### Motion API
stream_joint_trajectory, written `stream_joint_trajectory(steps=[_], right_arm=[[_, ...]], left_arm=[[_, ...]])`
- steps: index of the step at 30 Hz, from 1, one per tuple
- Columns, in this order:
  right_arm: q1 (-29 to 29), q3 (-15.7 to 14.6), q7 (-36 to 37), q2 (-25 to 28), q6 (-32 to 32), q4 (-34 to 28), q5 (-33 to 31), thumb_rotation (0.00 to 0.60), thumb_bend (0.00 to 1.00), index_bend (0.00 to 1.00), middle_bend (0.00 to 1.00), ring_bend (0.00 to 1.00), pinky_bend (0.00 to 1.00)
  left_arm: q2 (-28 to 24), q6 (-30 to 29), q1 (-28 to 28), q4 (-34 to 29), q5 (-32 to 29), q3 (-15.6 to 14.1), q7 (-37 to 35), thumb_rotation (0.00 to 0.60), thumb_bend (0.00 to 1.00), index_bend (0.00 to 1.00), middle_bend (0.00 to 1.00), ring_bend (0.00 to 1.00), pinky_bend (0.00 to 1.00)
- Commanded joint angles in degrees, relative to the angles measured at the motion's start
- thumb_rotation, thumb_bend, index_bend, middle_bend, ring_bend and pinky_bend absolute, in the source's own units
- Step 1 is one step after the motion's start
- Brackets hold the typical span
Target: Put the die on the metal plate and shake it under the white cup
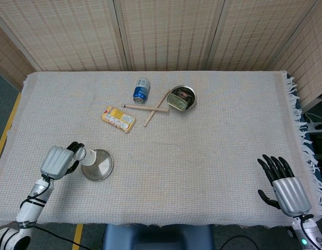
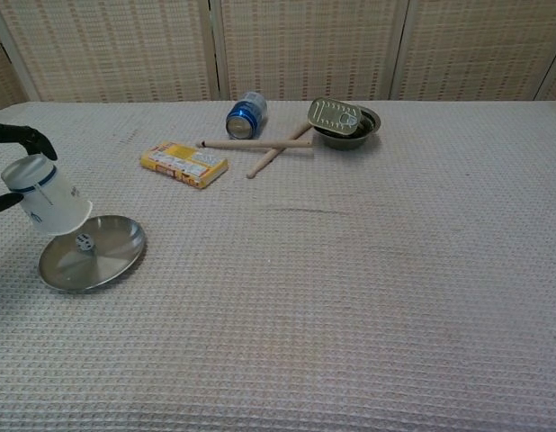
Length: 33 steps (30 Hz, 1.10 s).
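Note:
The metal plate [image 2: 98, 259] [image 1: 101, 167] lies near the table's front left, and a small white die [image 2: 83, 241] sits on it in the chest view. My left hand [image 1: 58, 161] grips the white cup [image 2: 46, 195] [image 1: 87, 156], lifted and tilted just left of and above the plate; only dark fingertips [image 2: 26, 137] show in the chest view. My right hand [image 1: 283, 183] rests open at the table's front right edge, holding nothing.
At the back middle lie a blue can [image 1: 141, 90] on its side, two crossed wooden sticks [image 1: 150, 108], a yellow box [image 1: 118, 119] and a dark bowl [image 1: 189, 94] with a tin in it. The cloth's fringed edge [image 1: 302, 136] runs down the right.

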State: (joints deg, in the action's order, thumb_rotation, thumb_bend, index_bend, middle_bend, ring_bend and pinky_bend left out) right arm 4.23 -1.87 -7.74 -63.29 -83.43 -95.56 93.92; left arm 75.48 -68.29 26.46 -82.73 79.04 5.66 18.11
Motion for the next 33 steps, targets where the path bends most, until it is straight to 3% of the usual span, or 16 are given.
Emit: stream_joint_trajectory(steps=[1,9,12,15,20,25,33], right_arm=[[-0.01,0.04,-0.08,-0.05,-0.03,-0.01,-0.04,0.544,0.2,0.0,0.0,0.0,0.0],[0.16,-0.18,-1.23,-0.73,0.89,0.03,-0.29,0.544,0.2,0.0,0.0,0.0,0.0],[0.18,-0.15,-1.35,-0.8,0.91,-0.01,-0.33,0.544,0.2,0.0,0.0,0.0,0.0],[0.15,-0.13,-1.29,-0.75,0.82,0.0,-0.31,0.544,0.2,0.0,0.0,0.0,0.0],[0.13,-0.14,-1.16,-0.67,0.7,0.04,-0.22,0.544,0.2,0.0,0.0,0.0,0.0],[0.1,-0.18,-1.17,-0.66,0.62,-0.01,-0.12,0.544,0.2,0.0,0.0,0.0,0.0],[-0.24,-0.52,-1.31,-0.42,-0.06,-0.45,0.62,0.539,0.2,0.0,0.0,0.0,0.0]], left_arm=[[-0.52,2.09,0.14,4.25,-6.72,3.31,-0.28,0.6,0.43,0.68,0.94,0.84,0.97],[2.42,5.45,0.46,10.29,-9.36,1.83,1.45,0.6,0.43,0.64,0.91,0.83,0.97],[2.57,6.8,0.7,10.5,-9.39,1.17,1.45,0.6,0.43,0.53,0.85,0.82,0.96],[2.13,8.4,1.04,9.98,-10.26,0.81,2.45,0.6,0.43,0.32,0.72,0.79,0.96],[1.07,10.14,1.27,8.21,-11.98,0.73,3.08,0.6,0.42,0.03,0.36,0.73,0.93],[-1.24,10.96,1.27,4.54,-13.94,0.61,4.75,0.6,0.4,0.0,0.03,0.62,0.88],[-5.12,9.41,0.21,-1.83,-13.65,-0.03,4.19,0.6,0.37,0.0,0.0,0.56,0.86]])
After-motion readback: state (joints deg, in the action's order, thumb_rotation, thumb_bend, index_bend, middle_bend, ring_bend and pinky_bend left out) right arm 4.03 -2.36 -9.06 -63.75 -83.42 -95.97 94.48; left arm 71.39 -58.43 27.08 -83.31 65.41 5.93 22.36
